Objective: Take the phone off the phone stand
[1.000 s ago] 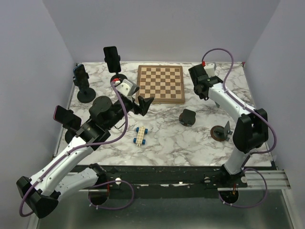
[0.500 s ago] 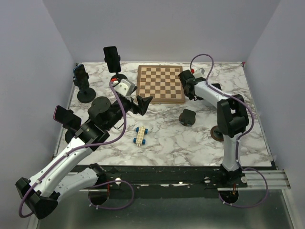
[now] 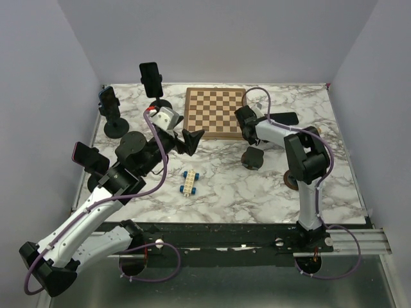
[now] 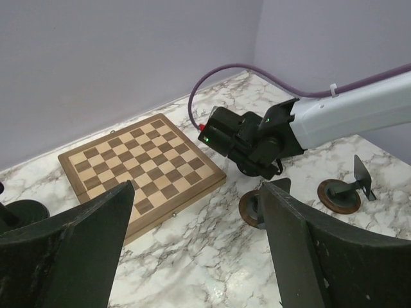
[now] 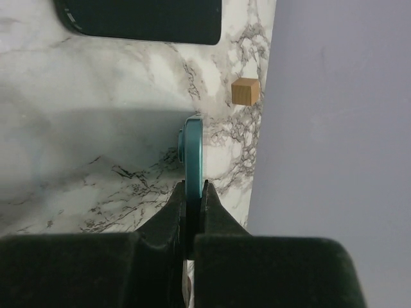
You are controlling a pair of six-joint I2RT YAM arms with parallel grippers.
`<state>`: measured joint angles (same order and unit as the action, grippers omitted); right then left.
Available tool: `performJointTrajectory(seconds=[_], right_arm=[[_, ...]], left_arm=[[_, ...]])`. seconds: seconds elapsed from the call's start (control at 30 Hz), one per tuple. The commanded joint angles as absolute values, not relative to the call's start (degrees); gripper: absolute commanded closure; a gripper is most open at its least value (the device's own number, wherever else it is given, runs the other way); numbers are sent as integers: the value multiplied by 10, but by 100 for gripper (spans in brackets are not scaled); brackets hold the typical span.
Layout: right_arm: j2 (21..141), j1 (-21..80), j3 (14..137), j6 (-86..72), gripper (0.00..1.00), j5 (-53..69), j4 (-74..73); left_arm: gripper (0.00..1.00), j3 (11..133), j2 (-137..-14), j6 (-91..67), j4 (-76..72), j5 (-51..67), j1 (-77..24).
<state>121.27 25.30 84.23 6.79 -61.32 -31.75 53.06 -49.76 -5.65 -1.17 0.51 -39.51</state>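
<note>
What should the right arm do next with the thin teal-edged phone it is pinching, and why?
Probably lower the teal-edged phone and lay it flat on the white marble table, then let go. The right gripper is shut on its edge, the round brown phone stand sits empty, and a black phone already lies flat nearby, so only setting down seems left.

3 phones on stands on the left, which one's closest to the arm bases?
The reddish-rimmed phone, by the left edge in the top view. The blue-rimmed phone and the black phone both stand farther back.
</note>
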Motion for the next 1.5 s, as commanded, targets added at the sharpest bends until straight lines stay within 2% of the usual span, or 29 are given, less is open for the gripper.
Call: performJointTrajectory(seconds=[0.0,0.27,0.47,0.5,0.67,0.73,1.1,1.23,1.47], right_arm=[[1193,274,806,178,99,-599,-178],[1202,278,739,273,99,-579,-19],[1250,278,757,262,99,-614,-20],[1252,279,761,250,98,-611,-29],[1235,278,734,259,78,-581,-18],[1235,278,724,271,74,-584,-5],[1270,272,736,303,75,-642,34],[1255,265,726,297,66,-634,38],[1246,252,741,278,60,-623,15]], left_arm=[[12,542,-483,-67,-22,15,-396],[12,538,-485,-73,-25,22,-396],[12,538,-485,-72,-26,19,-396],[12,537,-485,-71,-27,18,-396],[12,534,-484,-71,-27,16,-396],[12,534,-483,-69,-27,14,-396],[11,534,-486,-65,-27,7,-397],[11,531,-486,-65,-30,5,-397],[11,530,-487,-64,-33,6,-397]])
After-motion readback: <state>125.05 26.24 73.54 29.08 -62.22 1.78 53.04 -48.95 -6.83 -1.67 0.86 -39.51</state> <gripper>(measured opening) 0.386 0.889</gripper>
